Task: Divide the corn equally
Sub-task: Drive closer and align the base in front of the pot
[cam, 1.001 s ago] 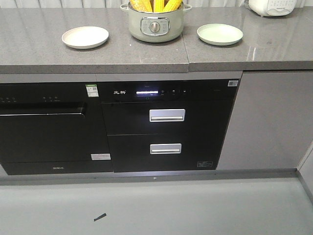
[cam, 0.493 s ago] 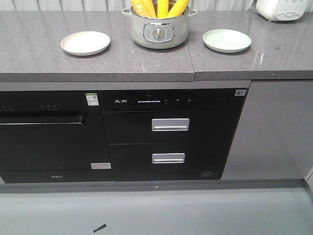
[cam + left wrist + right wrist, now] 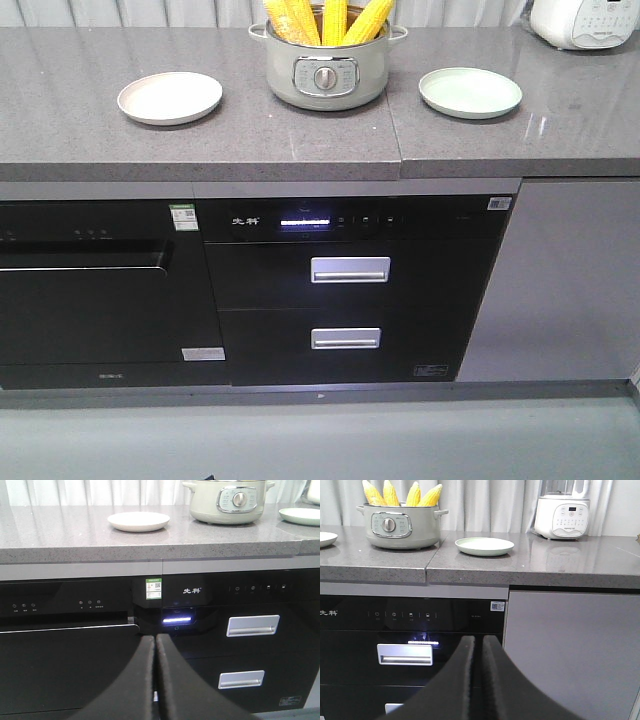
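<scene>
Corn (image 3: 322,20): yellow cobs, all standing on end in the pot (image 3: 327,72), tips above the rim; at least four show in the right wrist view. None lies on a plate.
Pot: pale, two-handled, dial on its front. It stands mid-counter, between the two plates.
Cream plate (image 3: 170,97): left of the pot, well apart from it, bare.
Green plate (image 3: 470,92): right of the pot, likewise bare.
Layout, as judged: one plate to each side of the source suits one arm per plate, so the cobs can be split evenly without the arms crossing.
Left gripper (image 3: 155,638): fingers pressed together, holding nothing. It sits low, facing the black fronts beneath the counter.
Right gripper (image 3: 481,639): fingers drawn in to a thin slit, empty, a little above counter level.
Progress, as judged: sharing-out not yet begun. Both arms must rise and spread their fingers first.
Counter (image 3: 300,140): grey speckled stone, glossy, with a seam (image 3: 392,120) running front to back just right of the pot.
Under the counter: black oven front (image 3: 100,290), two black drawers with silver handles (image 3: 350,269) and a plain grey door (image 3: 570,280).
Room: pale curtain (image 3: 485,500) behind the counter, a white appliance (image 3: 561,515) at far right, and a grey floor (image 3: 320,440).
</scene>
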Motion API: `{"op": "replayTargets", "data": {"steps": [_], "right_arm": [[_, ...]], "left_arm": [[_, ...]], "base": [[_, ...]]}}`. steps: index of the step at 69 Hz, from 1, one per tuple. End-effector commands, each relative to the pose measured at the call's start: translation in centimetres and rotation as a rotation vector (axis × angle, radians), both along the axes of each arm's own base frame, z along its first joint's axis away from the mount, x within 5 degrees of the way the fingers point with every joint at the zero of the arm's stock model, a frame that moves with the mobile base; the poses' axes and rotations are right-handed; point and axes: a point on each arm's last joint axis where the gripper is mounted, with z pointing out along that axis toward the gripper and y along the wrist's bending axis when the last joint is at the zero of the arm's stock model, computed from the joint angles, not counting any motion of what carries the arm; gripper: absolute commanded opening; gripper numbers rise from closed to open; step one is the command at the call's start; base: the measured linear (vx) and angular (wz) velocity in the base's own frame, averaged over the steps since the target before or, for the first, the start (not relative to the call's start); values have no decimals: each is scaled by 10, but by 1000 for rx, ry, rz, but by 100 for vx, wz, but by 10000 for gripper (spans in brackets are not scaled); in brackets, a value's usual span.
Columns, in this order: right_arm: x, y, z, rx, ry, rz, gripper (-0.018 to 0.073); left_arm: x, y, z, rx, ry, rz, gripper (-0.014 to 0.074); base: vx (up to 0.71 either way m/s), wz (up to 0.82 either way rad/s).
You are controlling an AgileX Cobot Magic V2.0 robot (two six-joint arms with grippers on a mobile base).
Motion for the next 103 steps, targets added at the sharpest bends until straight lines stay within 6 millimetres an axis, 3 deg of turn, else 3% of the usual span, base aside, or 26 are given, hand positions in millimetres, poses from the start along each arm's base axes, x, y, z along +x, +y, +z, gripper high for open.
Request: {"op": "replayTargets", "data": {"steps": [1,103], "right_arm": [[-1,0,6,-8,-80,0,-8],[-1,0,6,-8,-80,0,-8]], "left_arm": [[0,0,8,-16,-92,0,-8],[0,0,8,-16,-92,0,-8]], "base": [[9,0],[10,0]]}}
